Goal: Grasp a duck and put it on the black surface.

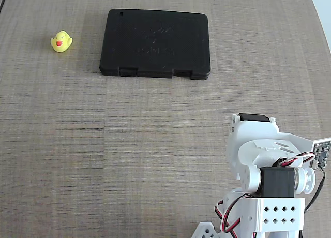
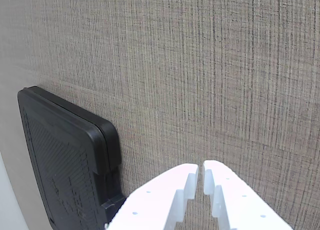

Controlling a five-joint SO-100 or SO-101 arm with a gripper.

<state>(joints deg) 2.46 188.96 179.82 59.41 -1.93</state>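
So the duck [image 1: 61, 41] is just sitting on the worktop [image 1: 129, 145] in the fixed view, off to the left of the black surface [image 1: 155, 43] and not touching it. In the wrist view the end effector [image 2: 201, 171] is clenched on nothing, white fingers [image 2: 165, 200] nearly meeting, right next to the slab's corner

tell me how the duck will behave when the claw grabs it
The duck looks like small hollow rubber, so probably light and a bit squishy. Its rounded, glossy body may slip or pop out between the fingers. Sitting free on the table, it could tip or skid if nudged.
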